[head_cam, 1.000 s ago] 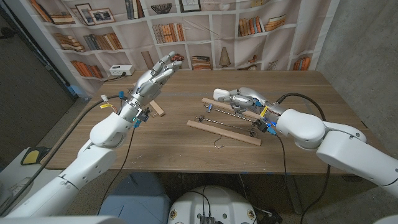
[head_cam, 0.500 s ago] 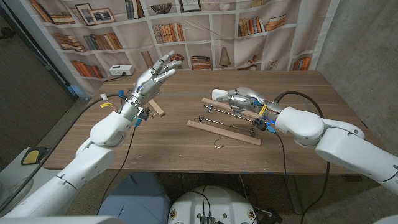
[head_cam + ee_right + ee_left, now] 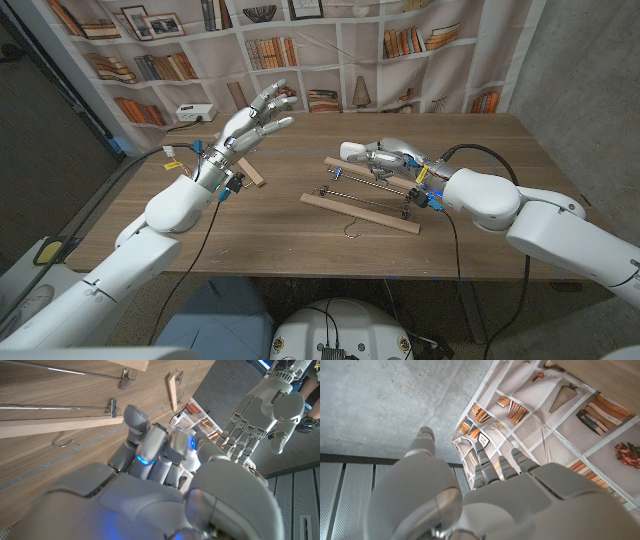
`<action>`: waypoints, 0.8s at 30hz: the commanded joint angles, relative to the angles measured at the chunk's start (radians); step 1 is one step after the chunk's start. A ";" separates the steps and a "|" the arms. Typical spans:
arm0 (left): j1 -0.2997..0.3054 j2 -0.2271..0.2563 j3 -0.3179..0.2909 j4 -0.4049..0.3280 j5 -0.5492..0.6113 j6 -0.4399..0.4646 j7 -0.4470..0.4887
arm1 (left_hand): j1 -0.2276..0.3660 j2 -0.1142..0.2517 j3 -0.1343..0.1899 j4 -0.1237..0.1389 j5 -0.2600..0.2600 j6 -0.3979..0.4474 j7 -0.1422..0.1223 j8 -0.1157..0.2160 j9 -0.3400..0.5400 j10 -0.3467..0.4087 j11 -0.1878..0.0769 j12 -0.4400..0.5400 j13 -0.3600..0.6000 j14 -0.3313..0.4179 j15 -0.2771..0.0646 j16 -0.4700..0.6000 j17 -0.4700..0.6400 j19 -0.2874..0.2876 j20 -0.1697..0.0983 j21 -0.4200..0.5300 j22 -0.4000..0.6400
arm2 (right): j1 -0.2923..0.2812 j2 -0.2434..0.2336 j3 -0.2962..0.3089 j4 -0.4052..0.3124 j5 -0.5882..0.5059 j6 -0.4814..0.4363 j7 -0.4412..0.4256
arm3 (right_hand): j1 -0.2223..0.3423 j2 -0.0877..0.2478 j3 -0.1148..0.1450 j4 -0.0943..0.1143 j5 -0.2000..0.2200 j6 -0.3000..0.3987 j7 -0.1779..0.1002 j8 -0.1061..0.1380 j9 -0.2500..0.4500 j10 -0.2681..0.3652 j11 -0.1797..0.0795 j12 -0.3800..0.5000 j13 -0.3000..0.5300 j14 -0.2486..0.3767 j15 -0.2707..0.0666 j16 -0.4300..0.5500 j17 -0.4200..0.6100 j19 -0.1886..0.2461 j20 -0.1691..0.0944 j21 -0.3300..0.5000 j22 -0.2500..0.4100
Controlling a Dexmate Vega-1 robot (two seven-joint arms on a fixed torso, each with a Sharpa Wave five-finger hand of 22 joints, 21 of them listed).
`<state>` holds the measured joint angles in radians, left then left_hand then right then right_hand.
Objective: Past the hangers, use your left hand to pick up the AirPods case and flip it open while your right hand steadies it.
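Fingers of my right hand (image 3: 385, 155) curl around the white AirPods case (image 3: 352, 152), held high above the wooden hangers (image 3: 362, 199). My left hand (image 3: 248, 127) hangs raised well apart from the hangers, fingers (image 3: 481, 462) spread, holding nothing.

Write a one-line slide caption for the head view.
Left hand raised open above the table; right hand holds a white case beyond the wooden hangers.

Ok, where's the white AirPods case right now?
In the head view, the small white AirPods case is on the robot's right side, held at the fingertips of the right hand, above the far end of the wooden clip hangers.
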<state>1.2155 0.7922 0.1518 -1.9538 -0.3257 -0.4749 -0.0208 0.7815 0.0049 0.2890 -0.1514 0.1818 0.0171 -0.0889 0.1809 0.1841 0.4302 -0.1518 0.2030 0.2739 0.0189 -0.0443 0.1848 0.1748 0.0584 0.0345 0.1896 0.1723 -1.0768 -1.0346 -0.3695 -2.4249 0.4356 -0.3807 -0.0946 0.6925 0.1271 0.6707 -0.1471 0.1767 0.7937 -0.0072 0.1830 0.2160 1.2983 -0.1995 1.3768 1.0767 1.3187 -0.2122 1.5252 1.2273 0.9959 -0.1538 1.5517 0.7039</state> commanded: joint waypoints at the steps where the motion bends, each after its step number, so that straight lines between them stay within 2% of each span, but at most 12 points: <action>1: 0.018 0.017 -0.021 -0.054 0.154 0.068 0.077 | 0.005 -0.013 -0.009 0.004 0.019 -0.021 0.006 0.001 0.002 -0.014 0.009 0.001 0.001 -0.010 0.007 -0.001 0.002 0.001 0.020 -0.002 0.000 | 0.019 -0.002 -0.012 0.005 0.002 -0.008 0.016 | 0.055 0.059 0.016 0.023 0.006 0.229 0.011 0.008 0.003 0.000 -0.006 0.002 0.004 0.004 -0.001 -0.002 0.001 -0.004 -0.057 0.001 0.002; 4: 0.033 -0.005 -0.030 -0.072 0.223 0.083 0.137 | 0.005 -0.016 -0.012 0.006 0.023 -0.018 0.005 0.004 0.003 -0.008 0.008 0.005 0.002 -0.005 0.004 0.002 0.002 0.003 0.018 -0.001 0.000 | 0.021 -0.004 -0.013 0.002 0.001 -0.012 0.017 | 0.055 0.059 0.016 0.023 0.006 0.229 0.010 0.008 0.003 -0.001 -0.006 0.000 0.003 0.004 -0.001 -0.002 0.001 -0.007 -0.057 -0.001 0.000; 7: 0.038 -0.038 -0.028 -0.068 0.242 0.075 0.177 | 0.005 -0.023 -0.022 0.010 0.036 0.006 0.002 0.015 0.003 0.017 0.000 0.018 0.003 0.019 -0.009 0.011 0.002 0.017 0.010 0.004 0.000 | 0.017 -0.009 -0.010 0.001 0.004 -0.012 0.016 | 0.055 0.059 0.016 0.023 0.006 0.229 0.010 0.008 0.003 0.000 -0.006 -0.001 0.000 0.003 -0.001 -0.002 0.001 -0.005 -0.057 0.001 0.002; 11: 0.036 -0.054 -0.027 -0.065 0.277 0.077 0.202 | 0.007 -0.027 -0.027 0.011 0.043 0.019 0.000 0.020 0.004 0.026 0.000 0.023 0.004 0.025 -0.014 0.012 0.002 0.023 0.007 0.005 0.000 | 0.016 -0.010 -0.012 0.003 0.005 -0.010 0.018 | 0.055 0.060 0.016 0.023 0.006 0.228 0.010 0.008 0.003 0.002 -0.005 0.004 0.008 0.003 -0.001 -0.002 0.001 -0.008 -0.057 -0.001 -0.001; 17: 0.034 -0.050 -0.023 -0.068 0.296 0.087 0.198 | 0.006 -0.033 -0.032 0.012 0.048 0.022 -0.002 0.021 0.004 0.032 -0.004 0.025 0.005 0.027 -0.016 0.012 0.002 0.025 0.004 0.005 0.000 | 0.017 -0.012 -0.012 0.003 0.004 -0.006 0.020 | 0.055 0.059 0.016 0.024 0.006 0.226 0.011 0.008 0.004 -0.004 -0.005 -0.003 -0.001 0.002 -0.001 -0.003 0.001 -0.007 -0.057 0.000 0.000; 24: 0.043 -0.039 -0.017 -0.095 0.392 0.127 0.222 | 0.005 -0.043 -0.040 0.013 0.053 0.020 -0.004 0.019 0.004 0.032 -0.004 0.025 0.005 0.027 -0.018 0.012 0.002 0.025 0.002 0.004 0.000 | 0.022 -0.013 -0.019 0.000 -0.001 -0.009 0.023 | 0.055 0.059 0.016 0.024 0.006 0.225 0.013 0.008 0.004 -0.004 -0.006 -0.005 -0.003 0.001 -0.001 -0.003 0.001 -0.009 -0.057 -0.002 -0.005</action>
<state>1.2497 0.7515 0.1284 -2.0223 -0.0485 -0.3885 0.1619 0.7857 -0.0255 0.2534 -0.1406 0.2274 0.0287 -0.0894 0.1963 0.1839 0.4577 -0.1537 0.2223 0.2766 0.0449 -0.0590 0.1897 0.1746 0.0788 0.0356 0.1896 0.1724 -1.0612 -1.0443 -0.3805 -2.4222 0.4397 -0.3891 -0.0760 0.6925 0.1271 0.6665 -0.1429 0.1757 0.7937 -0.0072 0.1859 0.2165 1.2943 -0.2001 1.3735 1.0738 1.3188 -0.2121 1.5252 1.2273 0.9903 -0.1554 1.5517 0.6993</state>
